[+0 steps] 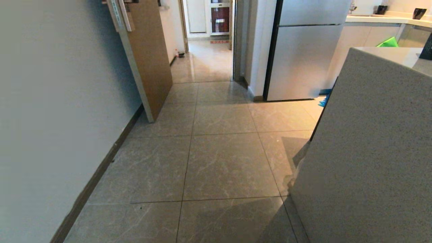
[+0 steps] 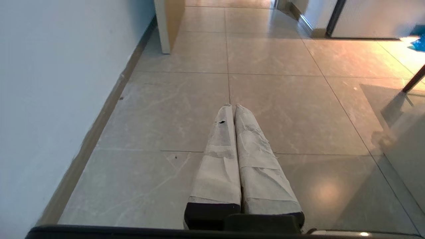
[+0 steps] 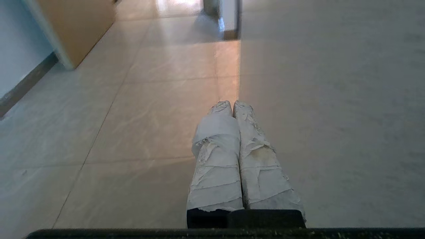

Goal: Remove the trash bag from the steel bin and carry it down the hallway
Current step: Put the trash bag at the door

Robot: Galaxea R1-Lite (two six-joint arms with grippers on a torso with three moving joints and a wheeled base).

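Currently the hallway [image 1: 206, 60] lies at 12 o'clock beyond open tiled floor [image 1: 222, 162], bounded by a wall [image 1: 50, 101] at 9 o'clock and a counter [image 1: 371, 152] at 3 o'clock. Neither steel bin nor trash bag is visible; removal is judged outstanding. Left gripper [image 2: 232, 107] and right gripper [image 3: 231, 103] are closed, empty.

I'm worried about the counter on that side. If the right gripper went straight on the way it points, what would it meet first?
Probably nothing close: the right gripper, shut and empty, points along bare floor tiles beside the speckled counter side. The counter runs close alongside, so a graze is possible; depth is unclear.
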